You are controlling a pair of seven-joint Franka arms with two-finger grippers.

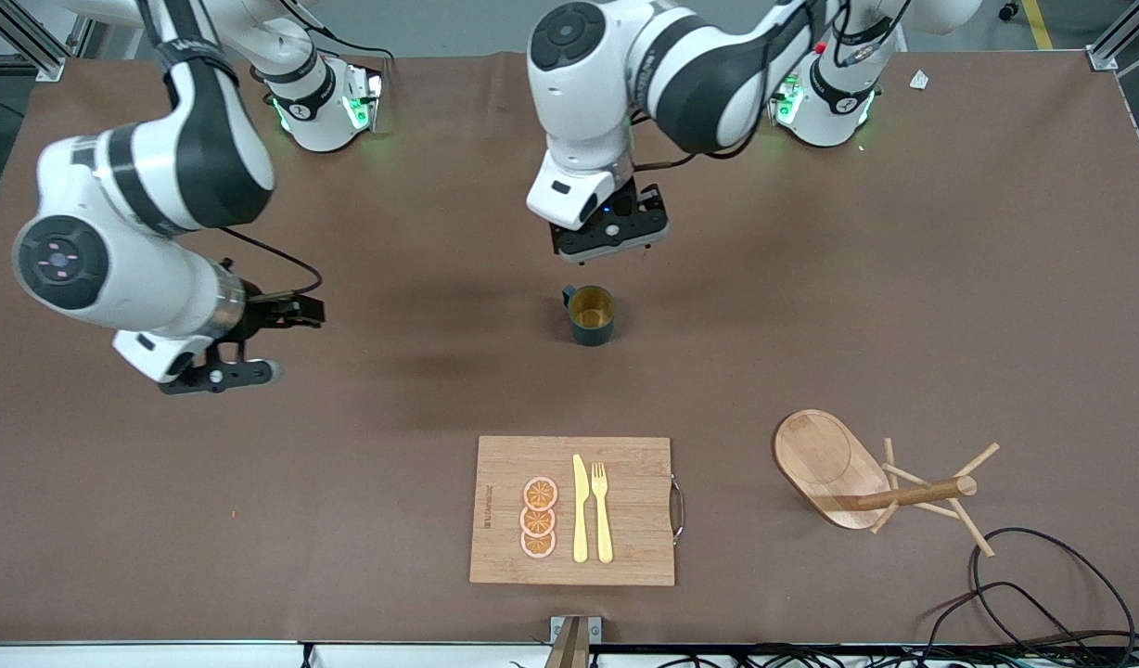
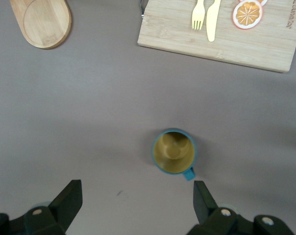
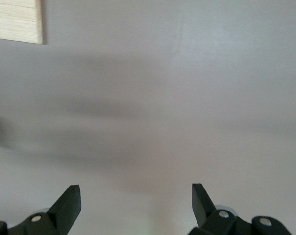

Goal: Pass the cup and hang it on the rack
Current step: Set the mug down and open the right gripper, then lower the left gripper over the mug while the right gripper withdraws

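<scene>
The cup (image 1: 590, 314) is standing upright mid-table, handle toward the robots. The left gripper (image 1: 610, 243) is high above it, fingers spread for pickup. The right gripper (image 1: 219, 360) is moving (also spread). The rack (image 1: 866, 478) is standing upright, nearer the front camera.

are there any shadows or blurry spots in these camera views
Front view: soft arm shadows smear the table beside the cup. Right wrist view: broad blurred shadow bands, a fuzzy dark patch at one edge. Left wrist view: soft shadows on the table, the cup sharp.
</scene>
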